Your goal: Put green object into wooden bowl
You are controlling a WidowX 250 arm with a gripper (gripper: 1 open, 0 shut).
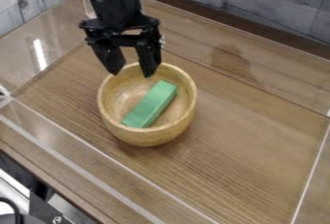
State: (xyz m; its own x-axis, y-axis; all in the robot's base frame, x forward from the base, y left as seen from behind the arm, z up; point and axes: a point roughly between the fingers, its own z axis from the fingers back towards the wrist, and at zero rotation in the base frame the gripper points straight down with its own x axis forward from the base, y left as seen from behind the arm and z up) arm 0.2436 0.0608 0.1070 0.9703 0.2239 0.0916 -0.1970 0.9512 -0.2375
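Cataloguing, landmark: wooden bowl (108, 112), on the table (238, 136)
Gripper (123, 66): was above the bowl's far rim; jaws stood spread wide, holding nothing
Green object (151, 105): one, flat, lay inside the bowl, slanted, apart from the jaws

I count one wooden bowl (108, 114) near the middle of the frame, one green object (152, 104) inside it, one end effector (123, 66) of mine at upper left, and one table (245, 122) beneath.
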